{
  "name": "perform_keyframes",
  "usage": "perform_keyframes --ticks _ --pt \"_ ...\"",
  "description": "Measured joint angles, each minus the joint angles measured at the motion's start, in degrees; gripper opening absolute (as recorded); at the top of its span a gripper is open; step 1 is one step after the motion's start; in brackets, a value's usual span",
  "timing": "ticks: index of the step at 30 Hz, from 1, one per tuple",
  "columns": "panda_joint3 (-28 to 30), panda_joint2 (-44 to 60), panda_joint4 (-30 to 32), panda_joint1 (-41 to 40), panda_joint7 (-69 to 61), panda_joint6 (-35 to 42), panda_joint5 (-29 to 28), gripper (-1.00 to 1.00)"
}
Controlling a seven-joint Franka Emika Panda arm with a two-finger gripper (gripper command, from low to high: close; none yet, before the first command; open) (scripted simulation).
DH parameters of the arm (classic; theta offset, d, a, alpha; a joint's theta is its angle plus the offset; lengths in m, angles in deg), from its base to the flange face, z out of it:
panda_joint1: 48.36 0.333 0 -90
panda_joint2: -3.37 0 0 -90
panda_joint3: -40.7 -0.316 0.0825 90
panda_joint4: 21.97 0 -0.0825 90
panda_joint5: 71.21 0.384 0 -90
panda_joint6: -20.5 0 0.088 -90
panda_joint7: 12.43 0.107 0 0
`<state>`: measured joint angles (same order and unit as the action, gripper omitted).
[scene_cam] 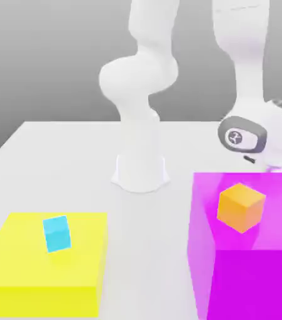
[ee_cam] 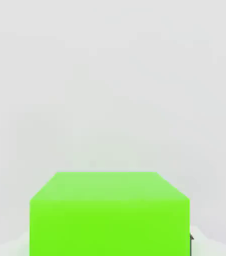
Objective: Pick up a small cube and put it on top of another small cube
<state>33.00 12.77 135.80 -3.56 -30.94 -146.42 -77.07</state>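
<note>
A small green cube [ee_cam: 109,215] sits right in front of the hand camera on a pale surface. A dark fingertip [ee_cam: 190,238] touches its side, and the gripper is shut on it. In the exterior view the robot's hand [scene_cam: 274,156] is low at the right, behind the big magenta block [scene_cam: 256,275], which hides its fingers. A small orange cube [scene_cam: 241,207] rests on top of that magenta block. On the low yellow block [scene_cam: 43,275] at the exterior view's left stands a small cyan cube [scene_cam: 57,234], slightly tilted.
The arm's white base [scene_cam: 141,172] stands at the middle back of the white table [scene_cam: 62,156]. The magenta block is tall and stands between the exterior camera and the hand. The yellow block is flatter.
</note>
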Motion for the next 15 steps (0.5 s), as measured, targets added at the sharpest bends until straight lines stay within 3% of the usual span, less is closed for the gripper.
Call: perform_keyframes --ticks 2,4,15 --pt "-0.86 -4.12 0.75 -0.18 -2.05 3.31 2.83 -1.00" --pt "-0.35 -5.28 -0.77 -0.37 -1.13 5.55 0.90 -1.00" --pt "4.45 -8.05 -21.50 -7.49 -22.14 5.32 -8.49 -1.00"
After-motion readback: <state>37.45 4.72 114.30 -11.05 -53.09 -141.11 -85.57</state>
